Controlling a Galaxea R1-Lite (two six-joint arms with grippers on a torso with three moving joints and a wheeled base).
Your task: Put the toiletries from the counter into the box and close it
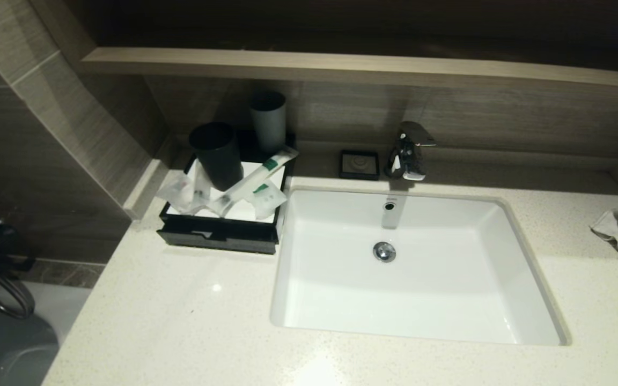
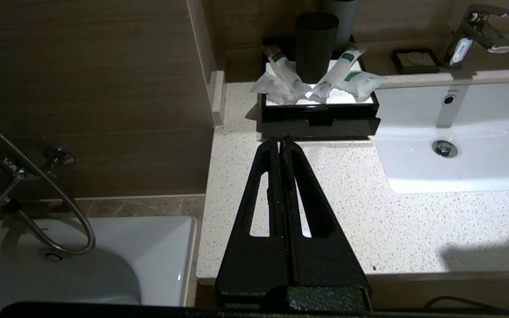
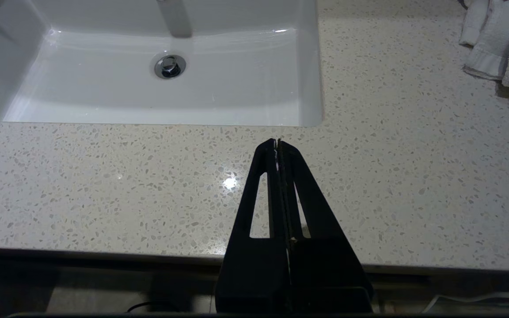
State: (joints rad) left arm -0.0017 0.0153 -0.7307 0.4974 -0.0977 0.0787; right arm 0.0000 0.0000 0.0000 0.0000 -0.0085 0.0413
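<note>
While both tools are pressed together and empty, the clear-wrapped toiletry packets (image 2: 320, 84) atop the black drawer box (image 2: 318, 121) lie straight ahead of the left tool (image 2: 280, 142), nearer than the right tool (image 3: 277, 141).

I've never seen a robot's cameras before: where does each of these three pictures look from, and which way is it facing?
Head view: from the robot's head, looking forward and down at the counter, sink and black box; none of its body shows.
Left wrist view: behind the left hand, shut, facing the black box and the packets on it.
Right wrist view: behind the right hand, shut, facing the sink and towel.
Shared: all three show the sink drain; head and left wrist both show the tap.
</note>
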